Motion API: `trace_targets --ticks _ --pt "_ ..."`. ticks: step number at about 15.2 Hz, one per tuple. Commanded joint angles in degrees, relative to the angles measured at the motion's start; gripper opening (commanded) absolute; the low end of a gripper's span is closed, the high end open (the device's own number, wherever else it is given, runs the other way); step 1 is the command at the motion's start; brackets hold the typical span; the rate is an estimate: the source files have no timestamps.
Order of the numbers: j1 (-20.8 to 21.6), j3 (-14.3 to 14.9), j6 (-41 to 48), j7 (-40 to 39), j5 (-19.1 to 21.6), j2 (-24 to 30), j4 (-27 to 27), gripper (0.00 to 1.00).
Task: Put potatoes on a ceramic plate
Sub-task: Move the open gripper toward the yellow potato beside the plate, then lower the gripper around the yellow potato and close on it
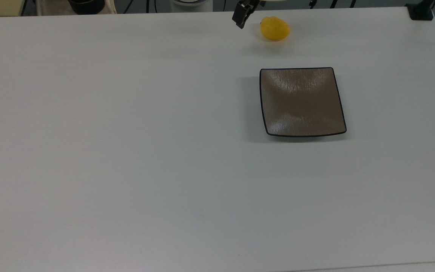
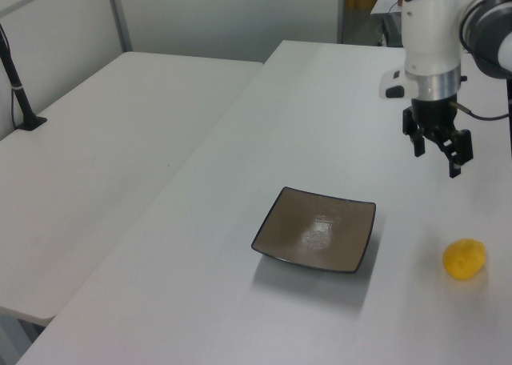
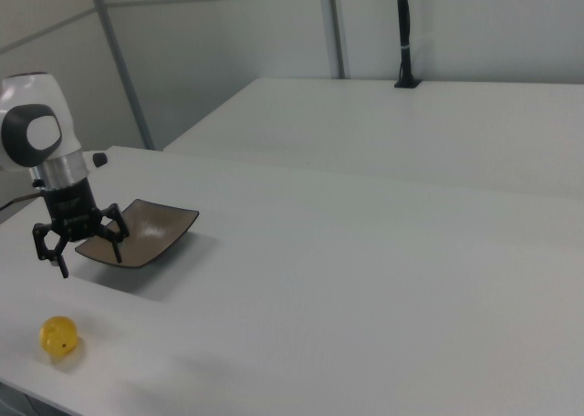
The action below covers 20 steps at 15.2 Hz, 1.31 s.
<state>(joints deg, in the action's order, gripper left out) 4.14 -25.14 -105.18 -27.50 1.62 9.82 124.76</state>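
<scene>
The yellow potato [image 1: 275, 28] lies on the white table near its far edge in the top view, apart from the plate. The square brown-grey ceramic plate [image 1: 302, 102] sits empty a short way nearer. My gripper [image 2: 438, 158] hangs open and empty above the table; in the left view it is up and slightly left of the potato [image 2: 465, 258] and to the right of the plate [image 2: 316, 230]. In the top view one finger [image 1: 242, 17] shows just left of the potato. In the right view the gripper [image 3: 89, 256] stands before the plate [image 3: 160, 226], above the potato [image 3: 58, 336].
The white table [image 1: 127, 151] stretches wide and bare to the top view's left and front. A black clamp [image 1: 421, 11] sits at its far right corner. A second white table [image 2: 104, 141] with a black post [image 2: 20, 101] adjoins on the left view's left.
</scene>
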Motion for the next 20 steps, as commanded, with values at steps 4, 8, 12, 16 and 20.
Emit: trace_targets --ticks 4,8,12,16,20 --pt "-0.01 -5.96 -5.64 -4.05 2.51 2.04 7.42 1.00" --pt "-0.10 -9.66 -7.94 -3.34 4.88 1.87 9.54 1.00" --pt "-0.10 -11.94 -11.53 -3.26 5.50 1.25 11.03 1.00" --pt "-0.27 -13.18 -14.26 -2.99 5.50 -1.21 11.30 1.00" --pt "-0.18 -13.18 -15.31 -3.08 5.41 -2.35 11.21 1.00"
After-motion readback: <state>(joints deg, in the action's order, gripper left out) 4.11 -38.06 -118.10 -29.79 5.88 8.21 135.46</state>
